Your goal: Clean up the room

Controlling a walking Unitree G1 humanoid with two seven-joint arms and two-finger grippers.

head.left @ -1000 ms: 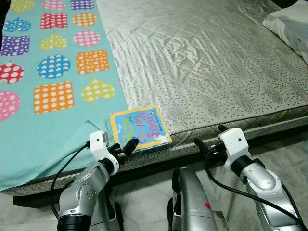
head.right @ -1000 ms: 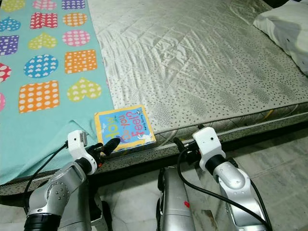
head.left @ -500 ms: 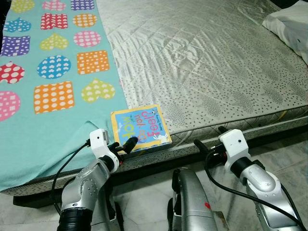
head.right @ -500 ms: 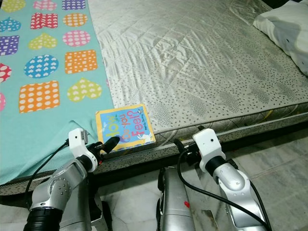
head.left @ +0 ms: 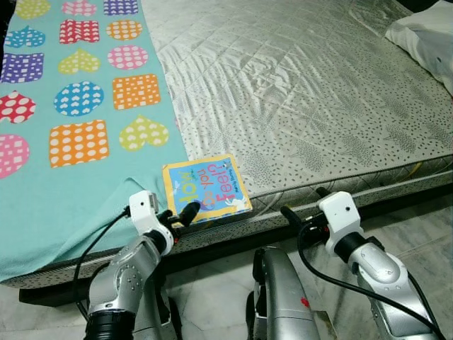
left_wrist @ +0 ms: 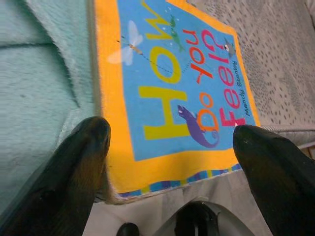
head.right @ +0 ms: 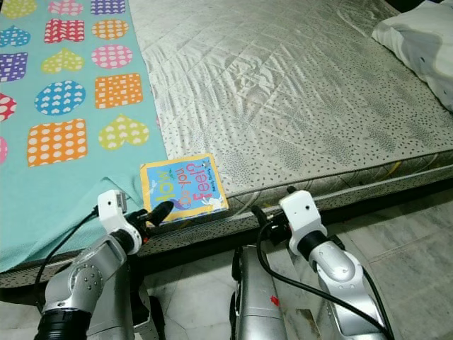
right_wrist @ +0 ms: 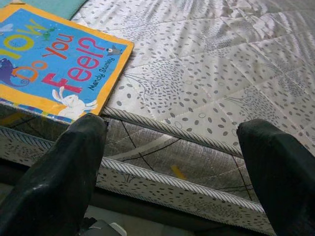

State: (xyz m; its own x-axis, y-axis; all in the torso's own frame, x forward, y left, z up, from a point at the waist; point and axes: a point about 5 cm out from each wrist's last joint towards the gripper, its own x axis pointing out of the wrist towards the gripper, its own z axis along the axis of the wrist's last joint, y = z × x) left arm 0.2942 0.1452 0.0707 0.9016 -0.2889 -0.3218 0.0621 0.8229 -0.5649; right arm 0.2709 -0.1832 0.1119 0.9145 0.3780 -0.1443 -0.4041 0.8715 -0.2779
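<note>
Right tool (head.right: 270,212) has edged toward book (head.left: 205,187).

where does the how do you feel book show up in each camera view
Left eye view: book at lower centre, on the bed edge.
Right eye view: book left of centre, by the left gripper.
Left wrist view: book between the open fingers.
Right wrist view: book in a corner.
Shared landmark: the teal blanket beside it.

a home bedroom: a bare quilted mattress (head.left: 304,92), a heart-print blanket (head.left: 64,106), a pillow (head.left: 425,35), tiled floor (head.left: 425,227).
</note>
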